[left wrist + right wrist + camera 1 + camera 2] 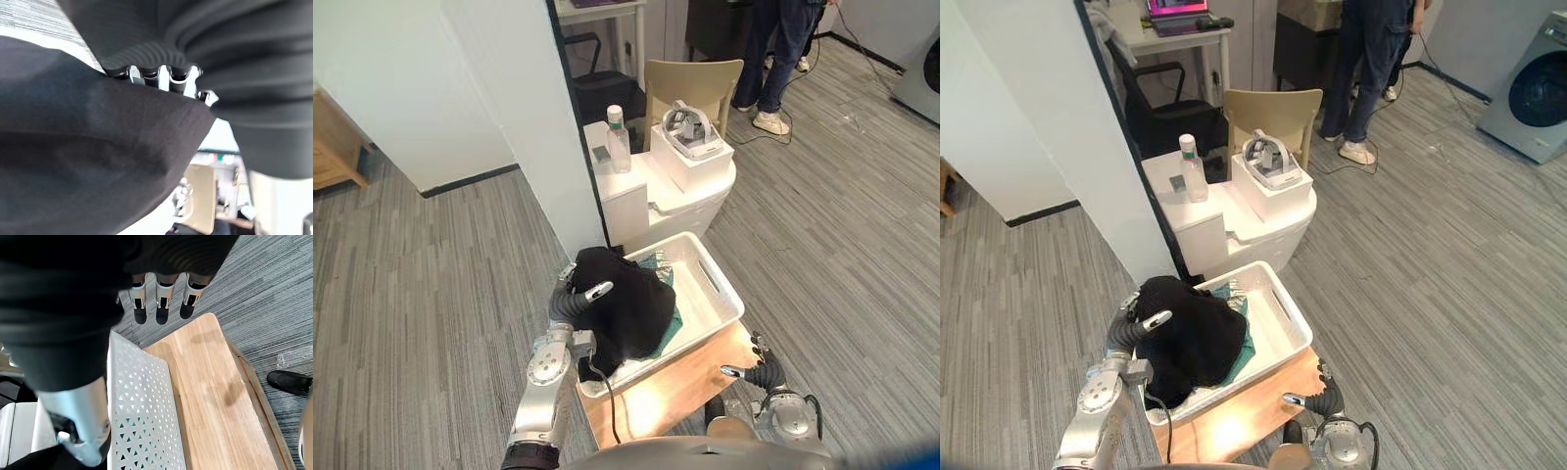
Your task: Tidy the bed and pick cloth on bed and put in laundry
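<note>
Cloth (631, 315), black, bunched in left hand's (578, 299) grip over basket (724, 294); free basket space lies toward 2 o'clock. Right hand (762, 373) slack-fingered, farther off at 5 o'clock.

Green cloth (660, 264) mostly under black cloth (631, 308); person (783, 49) cropped.

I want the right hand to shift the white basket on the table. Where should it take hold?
Take the white basket by the slot handle in its right end wall, coming in from the robot's right, where the open right hand is. That wall is bare and its cutout likely lets fingers hook in. The black cloth, pinched by the left hand, heaps over the other end.
</note>
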